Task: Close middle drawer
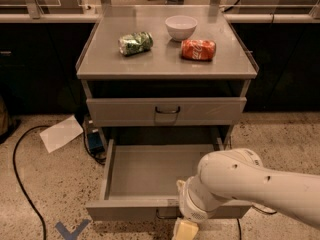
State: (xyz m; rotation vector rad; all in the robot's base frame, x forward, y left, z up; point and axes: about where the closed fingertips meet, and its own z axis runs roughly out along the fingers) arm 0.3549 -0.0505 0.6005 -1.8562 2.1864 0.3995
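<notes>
The middle drawer (145, 170) is pulled out wide under the shut top drawer. Its grey tray interior is bare. Its flat front (125, 210) faces me at the bottom of the camera view, and its small handle is mostly visible beside my gripper. My gripper (185, 229) hangs at the lower edge of the view, just in front of the drawer front near its middle. The bulky white arm (240, 186) comes in from the right and covers the drawer's front right corner.
The top drawer (165, 111) with its dark handle is shut. On the cabinet top lie a green can (135, 42), a white bowl (181, 27) and a red can (198, 49). A sheet of paper (61, 133), a black cable (20, 184) and a blue tape mark (70, 230) are on the floor at left.
</notes>
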